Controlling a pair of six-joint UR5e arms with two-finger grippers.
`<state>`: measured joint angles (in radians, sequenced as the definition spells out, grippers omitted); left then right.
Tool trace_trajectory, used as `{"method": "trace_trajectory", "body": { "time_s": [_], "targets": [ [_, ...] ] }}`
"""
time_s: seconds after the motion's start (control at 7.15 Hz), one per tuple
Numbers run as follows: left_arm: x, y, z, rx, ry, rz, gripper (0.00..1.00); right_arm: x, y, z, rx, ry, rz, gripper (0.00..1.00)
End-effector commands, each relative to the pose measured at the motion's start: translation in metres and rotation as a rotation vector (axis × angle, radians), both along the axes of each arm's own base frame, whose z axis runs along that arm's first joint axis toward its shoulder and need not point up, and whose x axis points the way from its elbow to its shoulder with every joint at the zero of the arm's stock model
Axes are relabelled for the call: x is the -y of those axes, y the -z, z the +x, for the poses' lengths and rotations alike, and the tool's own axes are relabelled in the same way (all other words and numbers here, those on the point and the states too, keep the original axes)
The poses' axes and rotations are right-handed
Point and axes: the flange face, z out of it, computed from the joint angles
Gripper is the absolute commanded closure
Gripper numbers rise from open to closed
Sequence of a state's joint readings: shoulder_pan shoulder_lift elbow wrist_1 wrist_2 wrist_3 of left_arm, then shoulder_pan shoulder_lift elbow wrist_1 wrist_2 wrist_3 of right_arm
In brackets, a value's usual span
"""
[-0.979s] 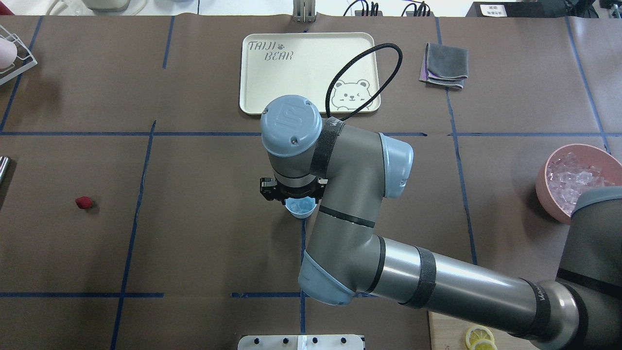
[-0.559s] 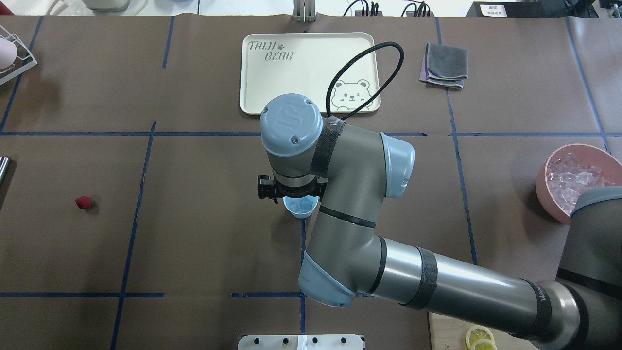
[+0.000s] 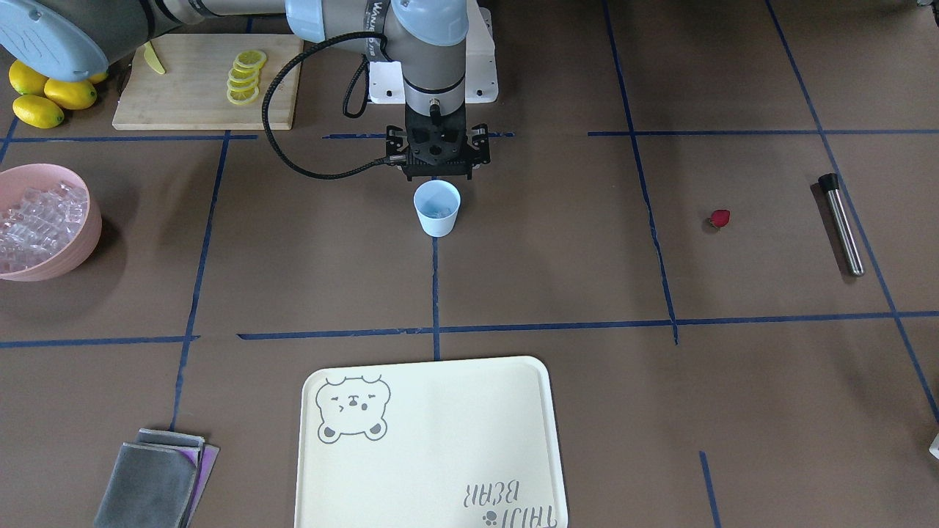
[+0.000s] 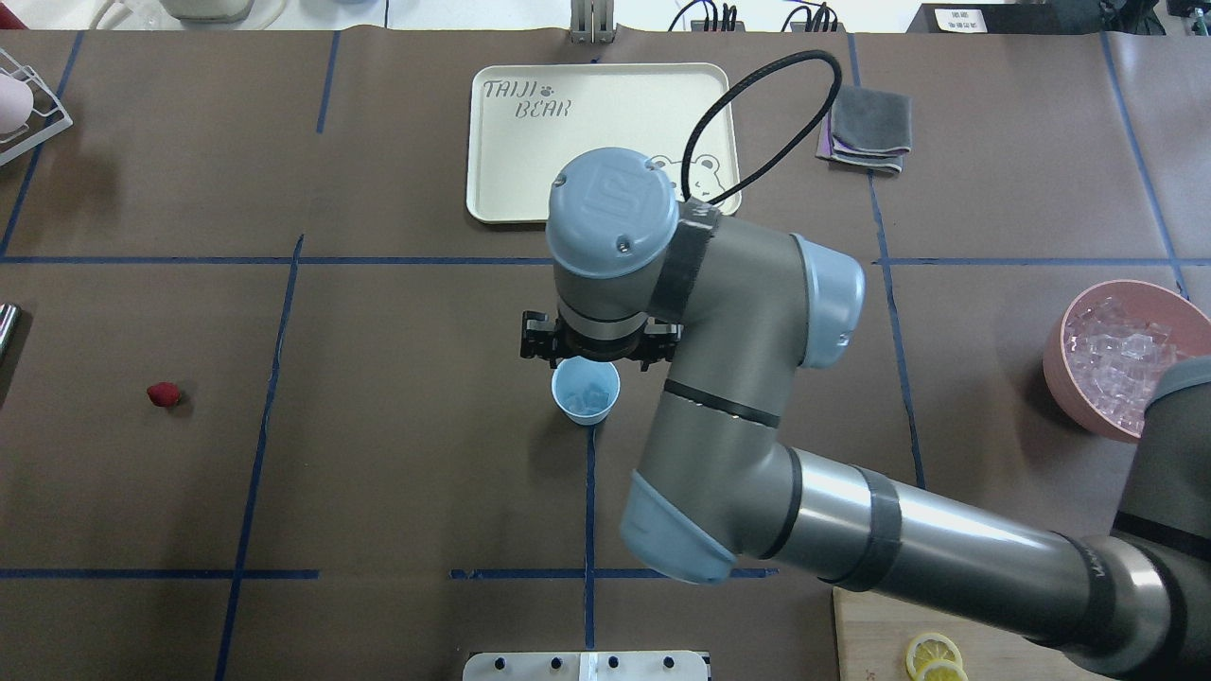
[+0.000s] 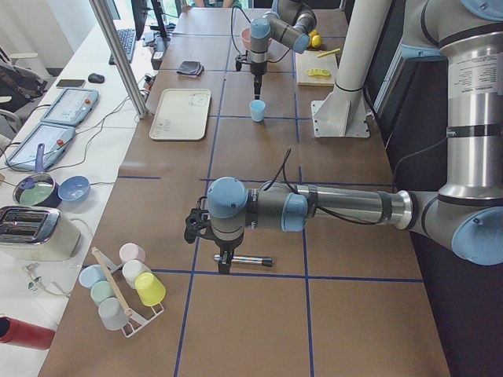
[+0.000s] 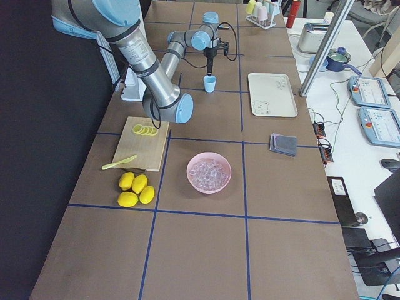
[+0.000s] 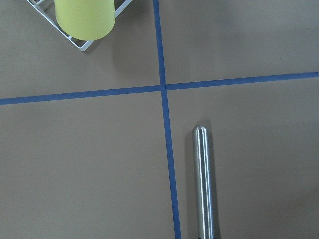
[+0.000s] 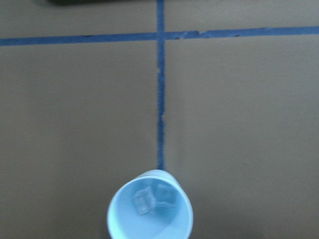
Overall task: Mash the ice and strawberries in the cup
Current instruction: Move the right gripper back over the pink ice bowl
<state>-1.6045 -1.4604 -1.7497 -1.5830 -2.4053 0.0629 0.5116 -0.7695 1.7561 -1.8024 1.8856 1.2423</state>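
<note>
Brown table covering, taped into blue squares, at a two-arm robot station; the cup stands upright at centre with a few cubes of ice inside; the right gripper hangs above the cup's rim on the robot's side, its fingers wide open; the strawberry lies alone well off toward the robot's left, between the cup and a steel rod whose long axis runs toward the robot; the left gripper, over that rod, is nearer the strawberry, its grip impossible to tell; fetching the fruit likely falls to that arm.
</note>
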Motion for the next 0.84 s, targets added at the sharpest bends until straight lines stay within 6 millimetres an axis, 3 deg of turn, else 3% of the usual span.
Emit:
{"method": "trace_trajectory", "body": {
  "time_s": [0.0, 0.14, 0.42, 0.7],
  "targets": [
    [0.0, 0.001, 0.0, -0.005, 0.001, 0.001, 0.0, 0.003, -0.063, 0.104, -0.015, -0.018, 0.064, 0.01],
    [-0.001, 0.003, 0.0, -0.005, 0.001, 0.003, 0.0, -0.001, -0.082, 0.146, -0.02, -0.013, 0.106, 0.01],
    [0.0, 0.004, 0.0, -0.004, 0.001, 0.006, 0.0, -0.009, -0.139, 0.225, -0.079, 0.011, 0.154, 0.01],
    [0.0, 0.011, 0.0, -0.004, 0.004, 0.016, 0.0, 0.015, -0.187, 0.31, -0.09, 0.088, 0.158, 0.01]
  ]
}}
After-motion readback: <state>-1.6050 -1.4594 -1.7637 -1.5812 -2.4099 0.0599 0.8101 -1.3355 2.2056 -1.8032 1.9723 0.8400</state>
